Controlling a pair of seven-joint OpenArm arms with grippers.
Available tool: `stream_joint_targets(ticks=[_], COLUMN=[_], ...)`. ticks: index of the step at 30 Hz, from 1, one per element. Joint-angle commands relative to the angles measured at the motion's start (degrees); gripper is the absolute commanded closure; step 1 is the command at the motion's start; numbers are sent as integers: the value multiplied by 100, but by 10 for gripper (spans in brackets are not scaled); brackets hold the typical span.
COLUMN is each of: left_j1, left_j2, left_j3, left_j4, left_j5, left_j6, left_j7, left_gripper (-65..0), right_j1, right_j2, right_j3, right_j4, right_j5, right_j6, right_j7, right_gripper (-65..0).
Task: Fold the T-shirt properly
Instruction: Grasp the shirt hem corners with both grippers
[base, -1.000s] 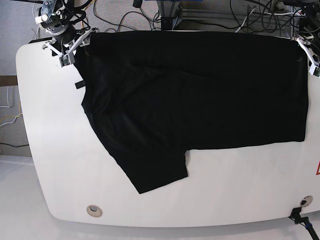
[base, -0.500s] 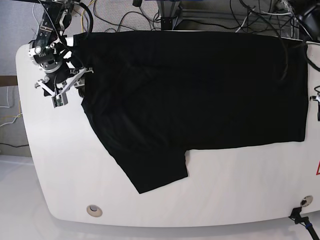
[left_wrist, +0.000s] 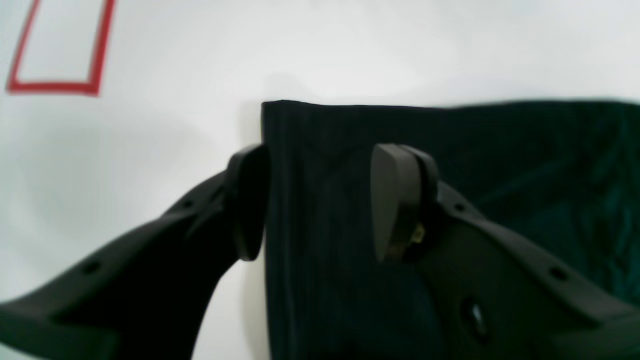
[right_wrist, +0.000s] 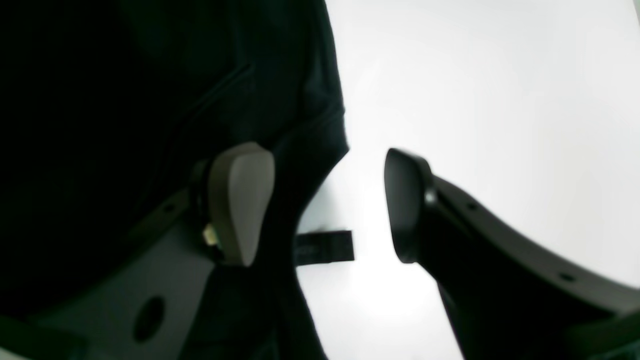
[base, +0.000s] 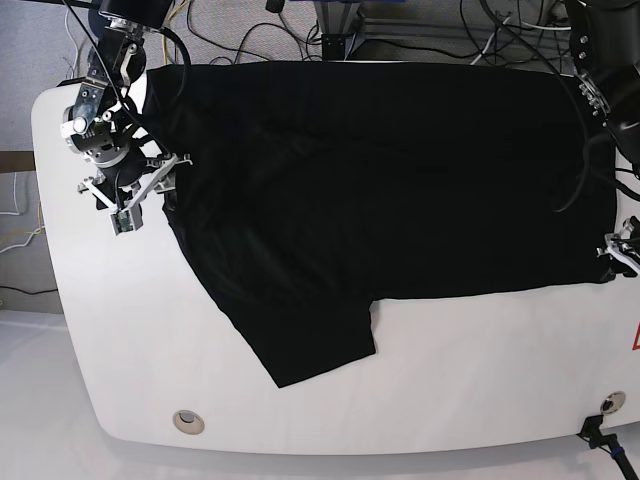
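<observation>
The black T-shirt (base: 400, 170) lies spread flat on the white table (base: 120, 330), one sleeve (base: 310, 340) pointing to the front. No print shows. My right gripper (base: 140, 195) is open at the shirt's left edge; in the right wrist view (right_wrist: 325, 205) one finger (right_wrist: 240, 200) is over the cloth (right_wrist: 125, 100) and the other over bare table, with the small neck tag (right_wrist: 324, 246) between them. My left gripper (base: 615, 252) is open at the shirt's front right corner; in the left wrist view (left_wrist: 320, 200) its fingers straddle the cloth's edge (left_wrist: 310, 150).
Cables (base: 250, 30) and a stand lie behind the table's back edge. A round hole (base: 187, 421) sits near the front left. A red mark (base: 636, 338) is at the right edge, and it shows as a red outline (left_wrist: 55, 50) in the left wrist view.
My right gripper moved from the shirt's back left corner forward along its left edge to the neck. My left gripper moved from the back right corner forward to the front right corner.
</observation>
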Motion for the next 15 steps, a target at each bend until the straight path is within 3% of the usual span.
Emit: stream_joint_targets(ticks=[1,6,12,15], left_j1=[-171,-532,-541,-558], left_j2=[-262,-386,-359,-315], left_j3=[7,420,437,516], left_j4=[-392,-1227,-1412,-1429], left_j5=[-117,-117,-108,226], left_j6=[71,309,1091,1487], left_j7=[-510,-985,-1099,-1116], left_gripper=[-292,-294,-294,-294], right_j1=[63,54,36,36], right_j2=[72,72,72,72], right_j3=[17,17,17,26], right_j4=[102,102,102,102], right_j5=[84,84,84,84], right_j6=[6,6,6,6], right_j7=[120,120,120,120], right_gripper=[-373,-373,-373,-373])
